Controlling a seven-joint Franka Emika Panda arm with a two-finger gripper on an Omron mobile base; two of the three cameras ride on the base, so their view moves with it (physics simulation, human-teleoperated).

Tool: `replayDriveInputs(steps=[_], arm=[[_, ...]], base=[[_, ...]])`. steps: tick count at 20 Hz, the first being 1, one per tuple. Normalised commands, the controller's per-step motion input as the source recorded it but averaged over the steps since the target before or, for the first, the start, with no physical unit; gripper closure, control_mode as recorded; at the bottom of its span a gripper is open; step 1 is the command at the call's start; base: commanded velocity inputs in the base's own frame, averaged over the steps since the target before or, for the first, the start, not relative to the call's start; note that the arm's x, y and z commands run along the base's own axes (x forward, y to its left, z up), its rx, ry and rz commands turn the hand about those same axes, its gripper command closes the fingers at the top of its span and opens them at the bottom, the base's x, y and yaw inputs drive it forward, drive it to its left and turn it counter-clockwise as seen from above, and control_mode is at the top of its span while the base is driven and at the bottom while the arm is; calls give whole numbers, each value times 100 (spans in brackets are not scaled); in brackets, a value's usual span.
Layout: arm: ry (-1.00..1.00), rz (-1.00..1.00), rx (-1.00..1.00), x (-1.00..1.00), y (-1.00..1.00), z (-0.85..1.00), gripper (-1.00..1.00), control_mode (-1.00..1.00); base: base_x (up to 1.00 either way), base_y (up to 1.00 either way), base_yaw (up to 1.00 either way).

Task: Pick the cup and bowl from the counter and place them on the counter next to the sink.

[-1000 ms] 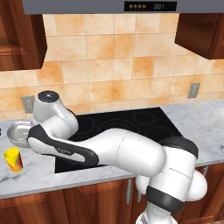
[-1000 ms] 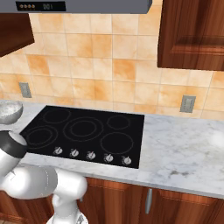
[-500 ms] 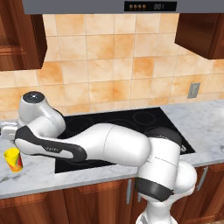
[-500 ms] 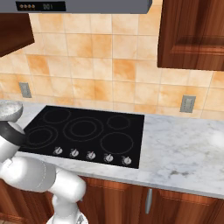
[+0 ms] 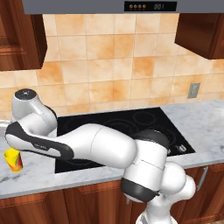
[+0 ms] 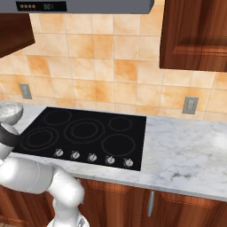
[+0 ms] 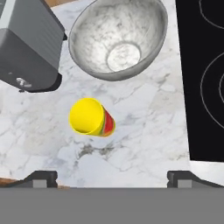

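In the hand view the small yellow cup point(image 7: 91, 117) with a red-orange side stands upright on the white marble counter point(image 7: 144, 131), straight ahead of my gripper point(image 7: 113, 178). The gripper is open, its fingertips point(image 7: 41, 177) wide apart with nothing between them, and it hangs above the cup without touching it. Beyond the cup sits the wide silvery bowl point(image 7: 118, 37) with its speckled inside. The left base view has the cup point(image 5: 13, 160) at the far left, beside my forearm. The bowl point(image 6: 9, 113) appears at the left edge of the right base view.
A dark grey boxy appliance, apparently a toaster point(image 7: 26, 43), lies left of the bowl in the hand view. The black cooktop point(image 7: 205, 78) borders the cup and bowl on the other side. The counter's front edge runs just behind the fingertips.
My arm has swung left, so its elbow now covers the bowl in the left base view. Cup and bowl have not moved.
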Motion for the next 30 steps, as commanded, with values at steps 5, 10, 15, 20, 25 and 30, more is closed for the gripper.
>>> replayDriveInputs(steps=[5,10,15,20,25,30], arm=[[0,0,0,37,0,-7,-100,-100],[0,0,0,16,0,-13,-100,-100],[0,0,0,4,9,-30,-100,-100],[2,0,0,2,16,-40,-100,-100],[7,0,0,1,6,-26,-100,-100],[7,0,0,10,0,-19,-100,-100]], base=[[0,0,0],[0,0,0],[0,0,0],[0,0,0],[0,0,0],[0,0,0]])
